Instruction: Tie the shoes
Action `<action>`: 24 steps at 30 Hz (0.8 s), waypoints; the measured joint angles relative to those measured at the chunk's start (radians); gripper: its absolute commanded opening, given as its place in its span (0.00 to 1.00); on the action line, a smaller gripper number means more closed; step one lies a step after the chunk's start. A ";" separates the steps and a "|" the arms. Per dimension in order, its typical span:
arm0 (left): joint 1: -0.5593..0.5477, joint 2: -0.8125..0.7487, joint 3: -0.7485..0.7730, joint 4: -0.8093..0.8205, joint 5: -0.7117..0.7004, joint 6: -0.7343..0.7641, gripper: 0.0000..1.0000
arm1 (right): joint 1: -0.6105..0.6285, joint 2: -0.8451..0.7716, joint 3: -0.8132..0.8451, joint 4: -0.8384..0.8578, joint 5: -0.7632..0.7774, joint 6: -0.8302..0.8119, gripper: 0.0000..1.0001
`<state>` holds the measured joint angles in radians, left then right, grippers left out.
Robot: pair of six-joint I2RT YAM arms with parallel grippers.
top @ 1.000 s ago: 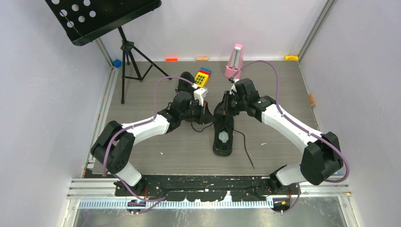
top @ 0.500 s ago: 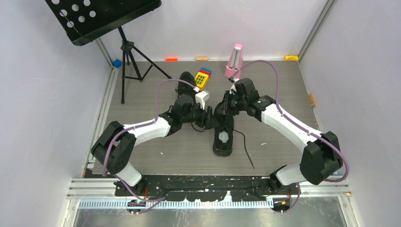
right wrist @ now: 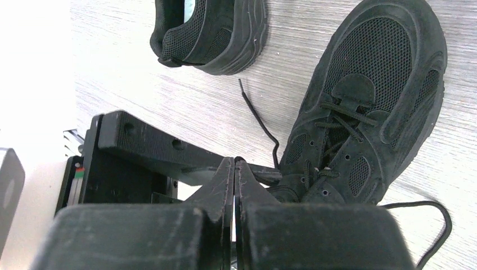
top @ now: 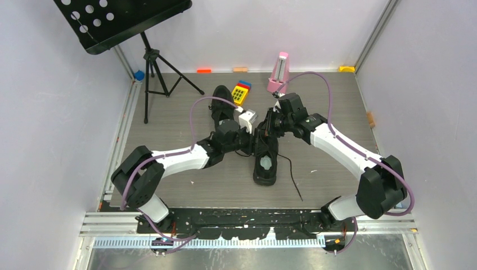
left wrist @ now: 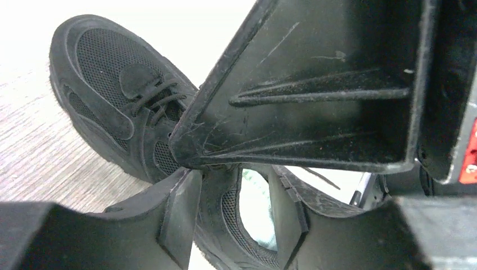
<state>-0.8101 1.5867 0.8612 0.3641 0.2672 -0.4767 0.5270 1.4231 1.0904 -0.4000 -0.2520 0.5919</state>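
Observation:
Two black shoes lie on the wood floor. One shoe (top: 265,160) lies in the middle, its heel toward me and its pale insole showing. The other shoe (top: 221,100) lies farther back left. My left gripper (top: 254,139) is open at the middle shoe's left side. In the left wrist view its jaws (left wrist: 233,208) straddle the shoe's collar (left wrist: 225,191). My right gripper (top: 270,126) is shut over the laced part. In the right wrist view its tips (right wrist: 234,164) press together on a dark bit of lace beside that shoe (right wrist: 365,101). The other shoe (right wrist: 208,28) lies beyond.
A loose lace end (top: 292,175) trails right of the middle shoe. A pink metronome (top: 278,73) and a yellow toy (top: 242,91) stand behind the shoes. A music stand (top: 121,19) on a tripod (top: 154,67) stands at the back left. Walls close in both sides.
My left arm has moved slightly right, at the middle shoe's left side. The right arm and both shoes have stayed in place.

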 measured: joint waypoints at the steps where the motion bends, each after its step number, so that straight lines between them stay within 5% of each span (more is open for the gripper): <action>1: -0.008 0.000 0.000 0.001 -0.026 -0.009 0.42 | 0.000 0.000 0.000 0.000 0.000 0.002 0.00; 13: -0.022 0.000 -0.001 0.013 -0.206 -0.037 0.03 | 0.000 0.000 0.000 0.005 0.009 0.009 0.00; 24: -0.027 0.000 -0.001 0.015 -0.222 -0.007 0.00 | 0.000 -0.027 -0.006 0.000 0.099 0.010 0.00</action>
<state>-0.8368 1.5871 0.8600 0.3790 0.0456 -0.4839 0.5270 1.3964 1.0843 -0.3996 -0.1528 0.6018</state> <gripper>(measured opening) 0.018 0.036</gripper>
